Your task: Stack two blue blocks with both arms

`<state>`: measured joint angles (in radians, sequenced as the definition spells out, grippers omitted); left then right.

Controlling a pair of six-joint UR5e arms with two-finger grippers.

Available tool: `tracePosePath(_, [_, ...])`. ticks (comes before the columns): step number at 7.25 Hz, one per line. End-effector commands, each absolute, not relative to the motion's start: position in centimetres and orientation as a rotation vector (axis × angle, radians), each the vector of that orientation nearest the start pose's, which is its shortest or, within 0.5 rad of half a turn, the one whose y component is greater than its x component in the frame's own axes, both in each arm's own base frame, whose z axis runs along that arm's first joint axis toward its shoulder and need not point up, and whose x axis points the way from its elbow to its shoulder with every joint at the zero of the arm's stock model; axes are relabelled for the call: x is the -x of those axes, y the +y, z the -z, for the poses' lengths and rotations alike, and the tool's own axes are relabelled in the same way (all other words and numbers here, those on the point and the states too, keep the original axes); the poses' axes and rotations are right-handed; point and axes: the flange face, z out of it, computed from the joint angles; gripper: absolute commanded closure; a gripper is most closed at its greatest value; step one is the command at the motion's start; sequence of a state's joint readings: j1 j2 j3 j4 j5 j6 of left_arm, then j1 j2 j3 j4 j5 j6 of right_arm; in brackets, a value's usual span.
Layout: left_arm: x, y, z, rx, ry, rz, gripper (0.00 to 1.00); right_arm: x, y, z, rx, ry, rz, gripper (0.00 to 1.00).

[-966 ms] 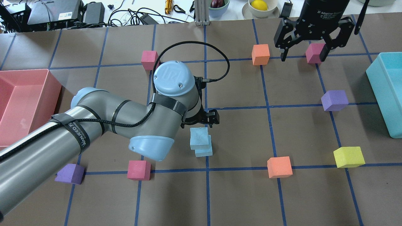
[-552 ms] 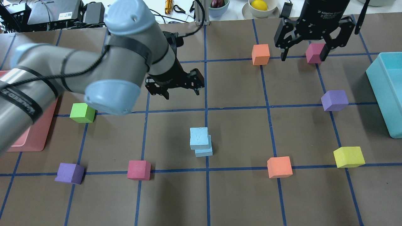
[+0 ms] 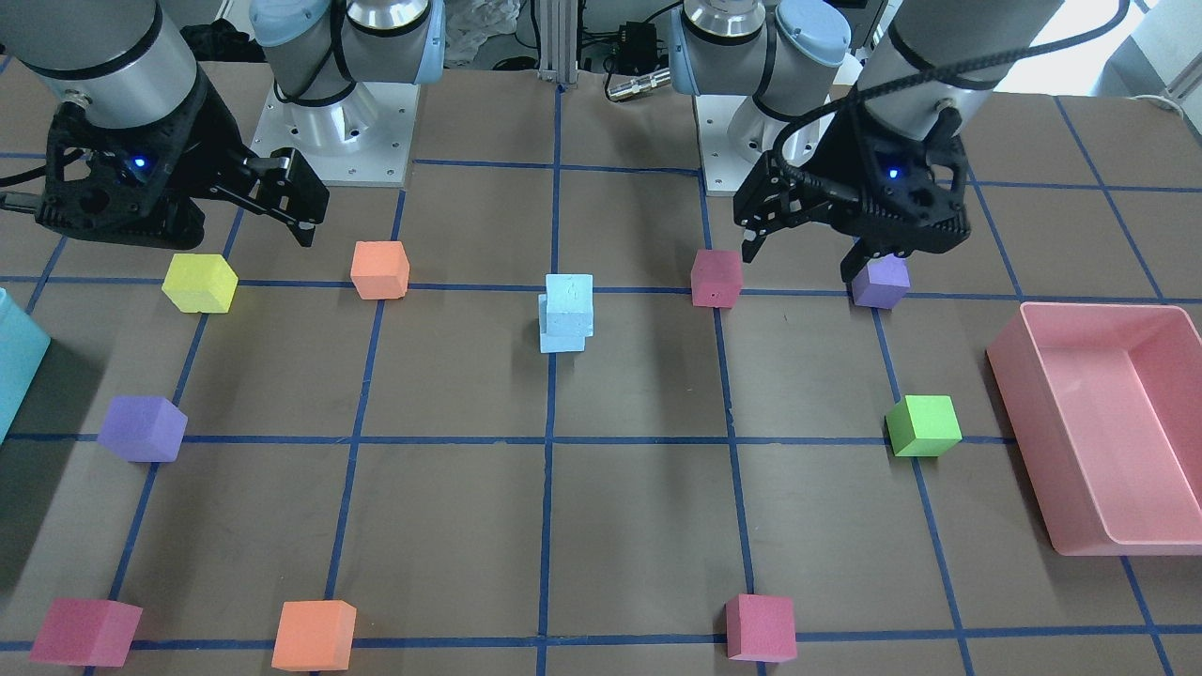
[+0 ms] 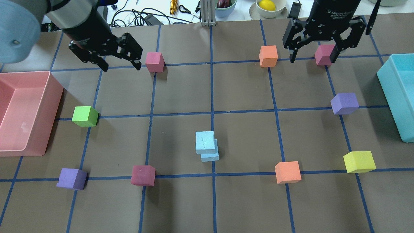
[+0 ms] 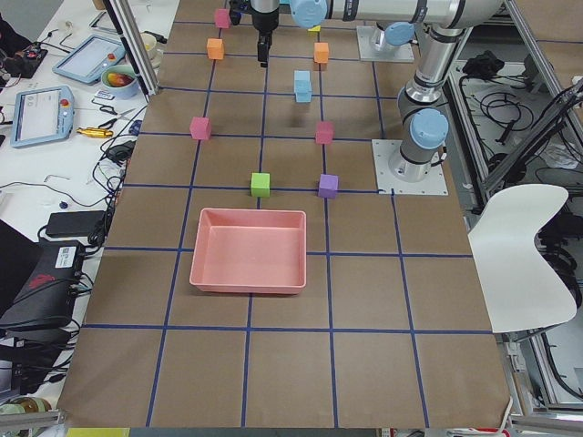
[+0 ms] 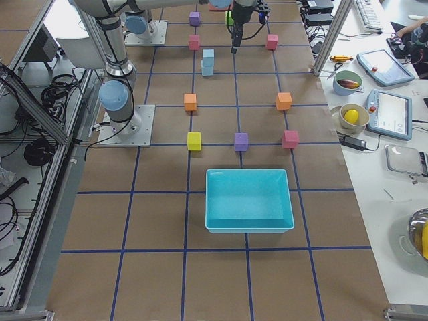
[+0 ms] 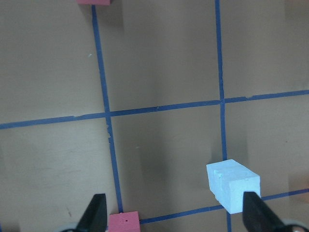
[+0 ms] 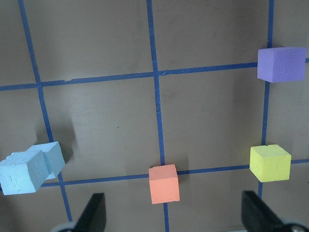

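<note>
Overhead exterior view is showing top block point(image 4: 205, 142) sitting offset on lower block point(image 4: 211, 157); left gripper point(image 4: 122, 67) and right gripper point(image 4: 312, 59) are hovering, fingers wide.

Table point(image 4: 245, 200) covered in brown paper, blue tape grid point(image 4: 213, 194) across it. White bench point(image 6: 374, 187) along its far edge carries tablets point(image 6: 390, 107), cables point(image 4: 129, 17), bowls point(image 6: 352, 117). White chair point(image 5: 528, 246) off the opposite side; lighting even, shadows soft.
</note>
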<state>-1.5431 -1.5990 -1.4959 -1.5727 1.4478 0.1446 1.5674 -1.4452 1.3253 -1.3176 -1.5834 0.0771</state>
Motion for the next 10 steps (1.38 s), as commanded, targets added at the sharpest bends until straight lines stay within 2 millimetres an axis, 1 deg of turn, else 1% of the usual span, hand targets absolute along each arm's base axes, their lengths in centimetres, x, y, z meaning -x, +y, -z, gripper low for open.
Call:
tracePosePath(1, [11.7,-49.7,-52.5,-0.202,3.157,0.082,0.00,-13.1,-52.7,-52.0,-0.125,3.143,-0.207,0.00])
tracePosePath(2, [11.1,-49.7,-53.1,-0.195,3.091,0.096,0.00,-13.4,-53.4,-52.6,-0.118,3.145,-0.116,0.00])
tracePosePath(3, [11.0,-49.6,-53.0,-0.193,3.093,0.089,0.00,-13.6,-54.4,-52.9,-0.111,3.144,-0.001,0.00])
tracePosePath(4, [10.9,-49.7,-52.1,-0.192,3.097,0.061,0.00,-13.6,-54.4,-52.9,-0.109,3.146,0.000,0.00])
tracePosePath(6, [10.8,-49.5,-52.6,-0.187,3.096,0.073,0.00,-13.6,-54.5,-52.8,-0.118,3.145,0.005,0.00])
tracePosePath(7, [10.6,-49.8,-52.2,-0.180,3.105,0.065,0.00,-13.6,-54.5,-52.8,-0.114,3.146,0.005,0.00])
tracePosePath(8, [10.6,-49.7,-53.0,-0.177,3.102,0.093,0.00,-13.6,-54.5,-52.8,-0.109,3.146,0.005,0.00])
tracePosePath(9, [10.6,-48.6,-54.5,-0.178,3.090,0.128,0.00,-13.6,-54.5,-52.8,-0.109,3.146,0.005,0.00])
tracePosePath(10, [10.7,-48.0,-54.3,-0.178,3.093,0.122,0.00,-13.5,-54.6,-52.8,-0.109,3.146,0.005,0.00])
